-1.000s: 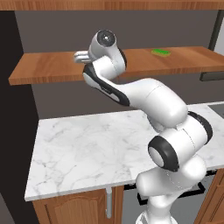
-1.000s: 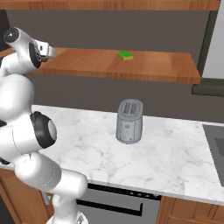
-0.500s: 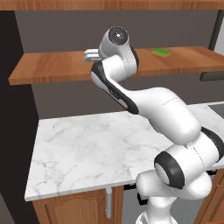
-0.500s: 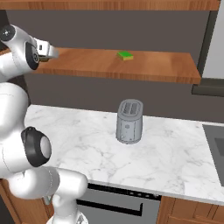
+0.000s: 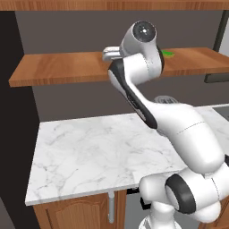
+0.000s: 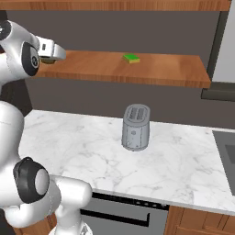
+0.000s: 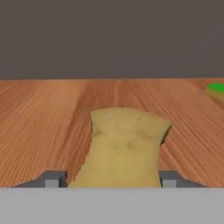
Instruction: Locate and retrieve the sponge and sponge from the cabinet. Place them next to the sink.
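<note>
Reaching: the arm (image 5: pixel 147 112) is stretched up to the wooden shelf (image 6: pixel 151 73), hand level with the board.
Pincer: the pincer (image 7: pixel 110 179) has its two tips standing either side of the yellow sponge (image 7: pixel 124 146); it looks closed onto the pad, whose waist is pinched in.
Yellow sponge: held in the pincer, lifted off the shelf board, its near end between the tips, its far end pointing to 12 o'clock in the hand view.
Green sponge (image 6: pixel 131 58): flat on the same shelf, well apart from the hand, at about 2 o'clock in the hand view (image 7: pixel 216 88).
Toaster (image 6: pixel 136 127): upright on the marble desk (image 6: pixel 82 147) below the shelf, roughly under the green sponge.
Risk, slip: the soft pad is squeezed only at its near end; a quick pull back could let it slide out and land on the shelf or fall to the desk.
Risk, drag: lifting too little would scrape the pad along the board and twist it in the grip.
Risk, collision: lowering the load carelessly toward the sink side could knock the toaster.
Risk, order: the green pad is not yet fetched, so a second reach is needed.
</note>
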